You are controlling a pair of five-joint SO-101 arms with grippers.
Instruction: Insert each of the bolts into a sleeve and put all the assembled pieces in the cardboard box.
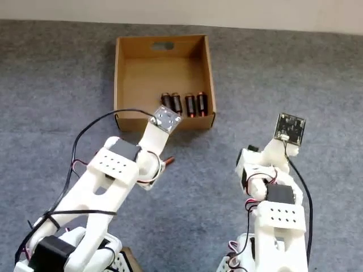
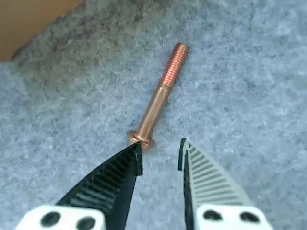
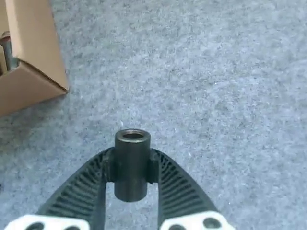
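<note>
A copper bolt [image 2: 158, 98] lies flat on the grey carpet, its threaded end pointing away from my left gripper [image 2: 159, 153]. That gripper is open just behind the bolt's head, with the black fingertip [image 2: 135, 154] touching or almost touching the head. In the high view the bolt's end [image 1: 169, 161] pokes out beside the left arm, a little in front of the cardboard box [image 1: 122, 79]. My right gripper [image 3: 130, 167] is shut on a black sleeve [image 3: 132, 160], held upright with its bore facing up, above the carpet.
Several assembled pieces [image 1: 184, 103] lie in a row along the box's near wall. A corner of the box [image 3: 33, 79] appears in the right wrist view. Grey carpet [image 1: 317, 73] spreads around both arms.
</note>
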